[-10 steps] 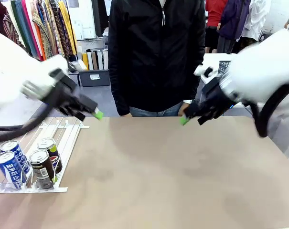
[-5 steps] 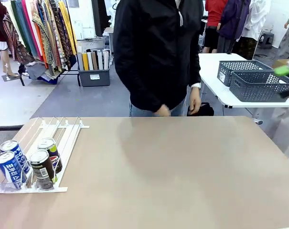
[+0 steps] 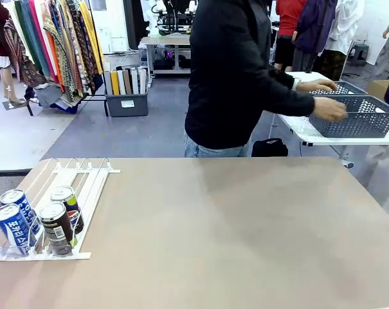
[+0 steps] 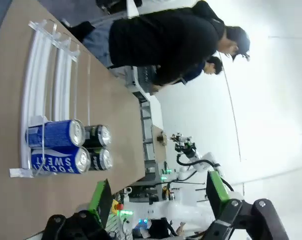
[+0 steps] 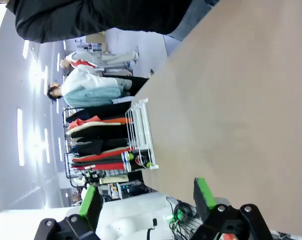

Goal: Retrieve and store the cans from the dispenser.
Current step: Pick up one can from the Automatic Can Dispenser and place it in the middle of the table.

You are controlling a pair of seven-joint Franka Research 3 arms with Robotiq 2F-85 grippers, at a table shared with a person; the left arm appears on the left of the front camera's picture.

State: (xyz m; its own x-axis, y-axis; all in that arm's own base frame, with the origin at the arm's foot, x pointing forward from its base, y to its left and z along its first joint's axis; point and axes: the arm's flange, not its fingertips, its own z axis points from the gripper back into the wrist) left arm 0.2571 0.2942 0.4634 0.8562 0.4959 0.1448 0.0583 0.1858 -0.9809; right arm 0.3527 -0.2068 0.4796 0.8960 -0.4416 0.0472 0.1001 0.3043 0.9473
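Cans (image 3: 14, 228), four in all, are gathered at the near end of the dispenser (image 3: 85, 180), which lies at the left edge of the table (image 3: 233, 232). Two blue-and-white ones are set in the left lanes, and two black ones just beside them on the right, all standing against the clear front stops. Beyond the table's far edge, a person (image 3: 239, 71) in a black jacket is turned to the right, with both hands at grey mesh baskets (image 3: 355, 119) on a white side table. The left gripper (image 4: 158, 192) is seen spread wide with nothing between its fingers. The right gripper (image 5: 146, 197) is likewise spread and empty.
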